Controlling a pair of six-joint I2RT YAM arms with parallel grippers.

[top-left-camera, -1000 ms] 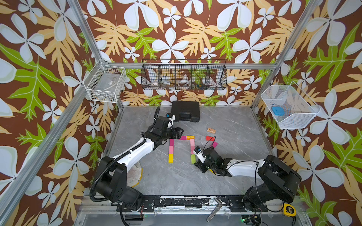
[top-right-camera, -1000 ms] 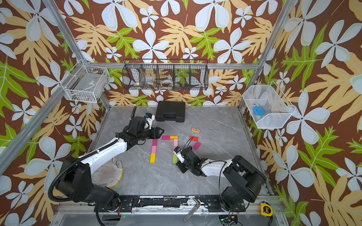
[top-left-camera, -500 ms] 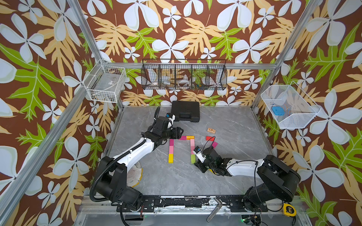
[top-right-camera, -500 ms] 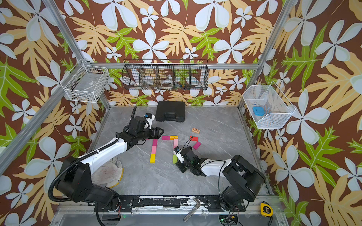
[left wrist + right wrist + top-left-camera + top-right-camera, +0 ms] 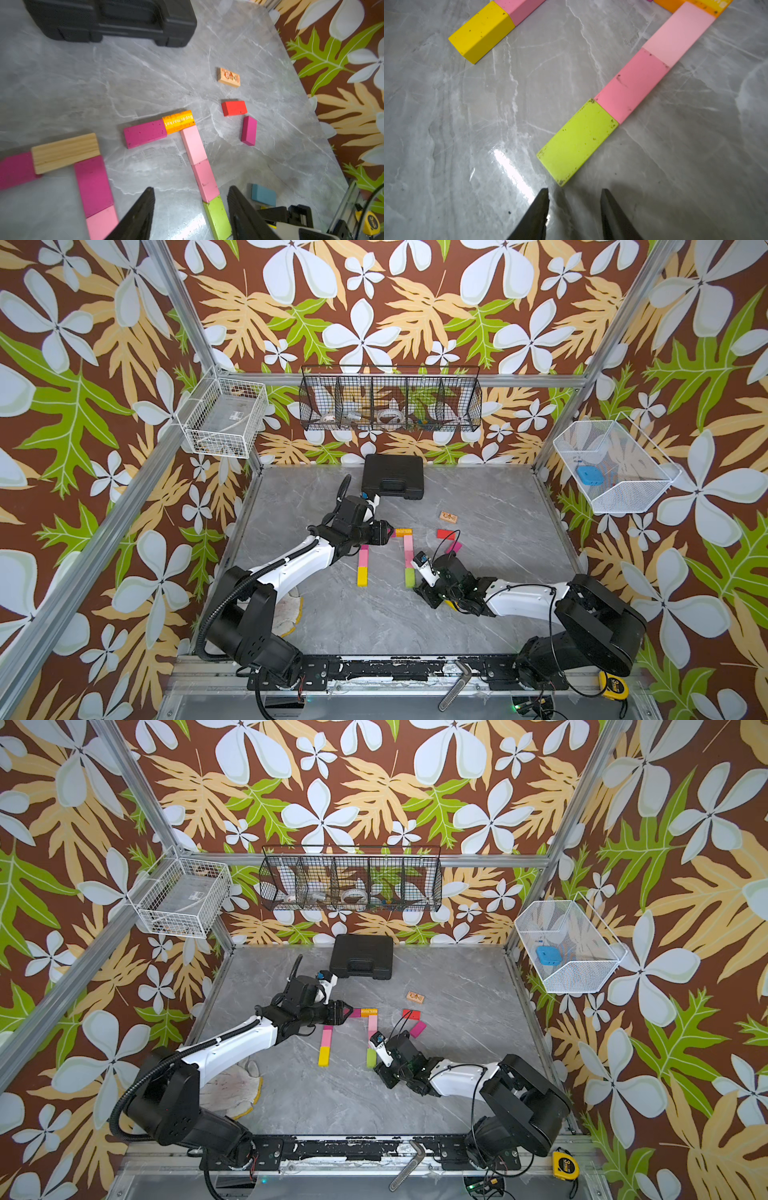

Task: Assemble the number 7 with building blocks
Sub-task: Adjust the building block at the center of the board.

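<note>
TARGET: green block (image 5: 578, 141), flat on the surface (image 5: 446, 124), foot of the pink stem (image 5: 633, 85) | BEARING: 12 o'clock of the right jaws, just ahead, not touching; long axis toward 1 o'clock | NEARER: right arm (image 5: 519, 601) | JAWS: right slightly apart, empty; left apart, empty

Bright; glare on table (image 5: 512, 172); left-wrist view blurred.

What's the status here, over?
Left tool open, empty. Right tool open, empty, tips near the green block at a seven's foot. Red block loose nearby, nothing blocking.
</note>
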